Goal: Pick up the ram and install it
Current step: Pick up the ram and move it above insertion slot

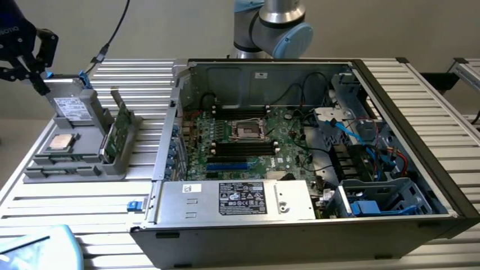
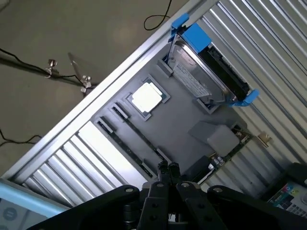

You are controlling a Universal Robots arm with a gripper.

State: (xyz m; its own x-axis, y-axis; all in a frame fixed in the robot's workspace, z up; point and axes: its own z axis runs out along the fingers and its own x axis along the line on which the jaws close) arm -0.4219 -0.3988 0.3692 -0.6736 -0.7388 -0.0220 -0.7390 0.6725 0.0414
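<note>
Grey tray (image 2: 178,120) lies beneath the clenched gripper (image 2: 168,168), whose body the frame cuts off.

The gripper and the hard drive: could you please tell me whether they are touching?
Apart. The wrist view shows the gripper clear of the hard drive, grey tray between them.

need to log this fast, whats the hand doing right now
hand: closed, nothing held, over the gray parts tray
</note>
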